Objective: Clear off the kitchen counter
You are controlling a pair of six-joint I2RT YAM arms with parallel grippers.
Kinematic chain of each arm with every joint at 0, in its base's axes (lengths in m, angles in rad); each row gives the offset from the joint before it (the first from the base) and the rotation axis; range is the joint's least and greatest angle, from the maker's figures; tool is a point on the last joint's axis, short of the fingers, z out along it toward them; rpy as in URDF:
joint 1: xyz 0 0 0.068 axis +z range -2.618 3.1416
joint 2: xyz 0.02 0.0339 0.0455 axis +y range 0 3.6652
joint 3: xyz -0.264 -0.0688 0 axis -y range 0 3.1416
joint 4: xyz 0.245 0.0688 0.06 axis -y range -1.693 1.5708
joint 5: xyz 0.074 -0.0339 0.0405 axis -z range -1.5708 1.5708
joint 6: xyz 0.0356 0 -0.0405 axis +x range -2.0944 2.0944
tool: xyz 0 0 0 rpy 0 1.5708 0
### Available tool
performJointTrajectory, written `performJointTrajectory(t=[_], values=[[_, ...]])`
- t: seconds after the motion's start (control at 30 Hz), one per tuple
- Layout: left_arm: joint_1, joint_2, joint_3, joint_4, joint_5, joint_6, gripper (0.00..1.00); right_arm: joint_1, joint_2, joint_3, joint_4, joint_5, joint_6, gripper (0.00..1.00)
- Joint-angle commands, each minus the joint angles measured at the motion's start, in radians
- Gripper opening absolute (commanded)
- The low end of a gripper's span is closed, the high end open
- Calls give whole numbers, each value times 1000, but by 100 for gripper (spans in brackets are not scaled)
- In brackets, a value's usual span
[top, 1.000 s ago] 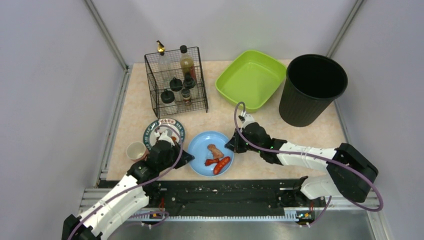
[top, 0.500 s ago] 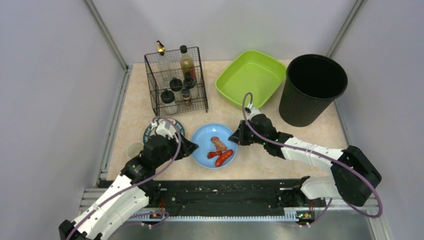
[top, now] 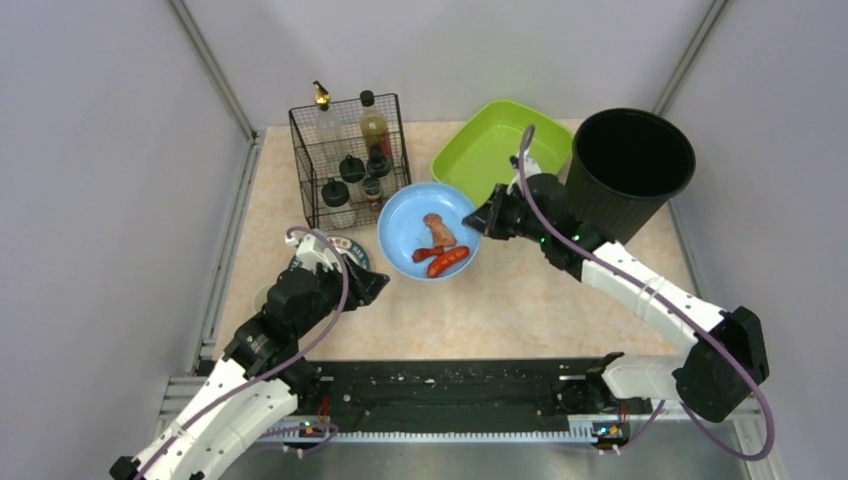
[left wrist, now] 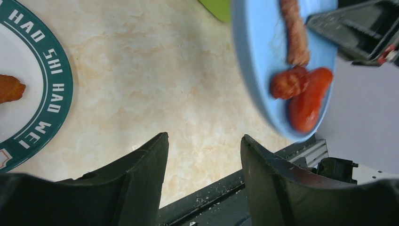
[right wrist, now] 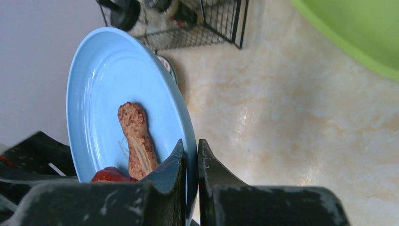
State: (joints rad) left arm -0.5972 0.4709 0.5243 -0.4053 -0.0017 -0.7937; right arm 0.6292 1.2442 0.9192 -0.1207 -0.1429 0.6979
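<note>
The beige marbled kitchen counter (top: 530, 300) fills the middle of the top view. Above it a blue plate (top: 412, 222) is lifted and tilted, carrying a brown breaded piece (top: 438, 228) and red sausages (top: 446, 261). My right gripper (top: 482, 222) is shut on the plate's right rim; in the right wrist view the fingers (right wrist: 190, 143) pinch the rim of the plate (right wrist: 103, 89). My left gripper (top: 374, 286) is open and holds nothing. It hovers over bare counter (left wrist: 155, 80), its fingers (left wrist: 204, 139) apart from the plate (left wrist: 263, 70).
A teal-rimmed white plate (top: 345, 250) lies partly under the left arm, with an orange-brown scrap (left wrist: 7, 88) on it. At the back stand a wire rack of bottles (top: 350, 165), a green tub (top: 500, 150) and a black bin (top: 625, 175). A black rail (top: 450, 385) runs along the front.
The right gripper has carried the blue plate up and back toward the green tub. The left gripper has opened, come off the plate's left rim and risen.
</note>
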Motion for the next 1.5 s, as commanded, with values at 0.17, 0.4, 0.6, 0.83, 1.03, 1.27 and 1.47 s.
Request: performJointTrajectory(t=[0.17,0.4,0.6,0.83,1.03,1.27,1.47], values=[[-4,-46,46,-41,-13,12,63,-198,8,269,-106,-78,24,0],[-4,-17,13,10,-3,21,64,-349,53,448,-203,-100,24,0],[-3,73,-17,86,-3,37,64,-536,54,530,-274,-122,23,0],[-2,186,-44,191,41,64,64,-733,32,568,-333,-86,7,0],[-1,278,-50,266,73,98,64,-910,-22,522,-330,-44,13,0],[5,360,-71,343,94,142,64,-1010,-56,489,-324,24,20,0],[20,438,-77,439,139,155,63,-1023,-71,469,-335,97,-13,0]])
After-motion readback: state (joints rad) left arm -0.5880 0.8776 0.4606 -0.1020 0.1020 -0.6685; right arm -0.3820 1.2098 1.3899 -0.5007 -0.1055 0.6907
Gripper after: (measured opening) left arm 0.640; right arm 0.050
